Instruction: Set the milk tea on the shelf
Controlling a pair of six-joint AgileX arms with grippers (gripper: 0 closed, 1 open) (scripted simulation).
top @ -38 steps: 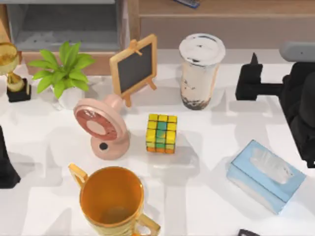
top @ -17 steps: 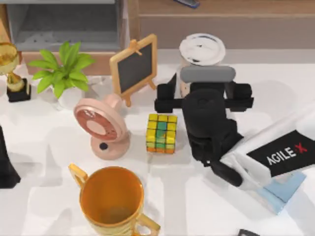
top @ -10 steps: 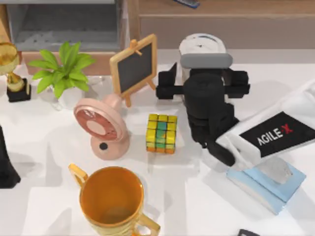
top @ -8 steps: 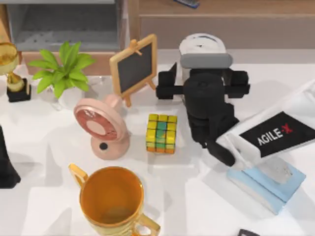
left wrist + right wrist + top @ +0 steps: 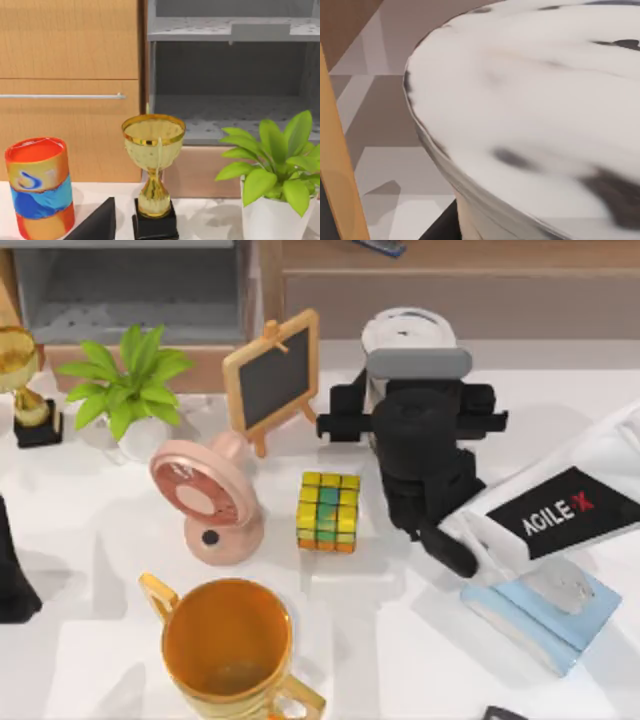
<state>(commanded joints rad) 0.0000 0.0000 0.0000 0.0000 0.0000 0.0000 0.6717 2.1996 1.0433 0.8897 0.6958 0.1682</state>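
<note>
From above, the right gripper (image 5: 413, 420) sat closed around the milk tea (image 5: 408, 332), which stood on the table (image 5: 420, 640) just before the shelf (image 5: 450, 280). The right wrist camera looked close onto the cup's white lid (image 5: 545, 100). The left wrist camera faced a small trophy (image 5: 153, 170) and a plant (image 5: 275, 165), its claw's opening impossible to judge.

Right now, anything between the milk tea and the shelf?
Nothing visible. The milk tea stands just in front of the shelf, with the right hand around it. The chalkboard easel is off to its left, clear of the path.
</note>
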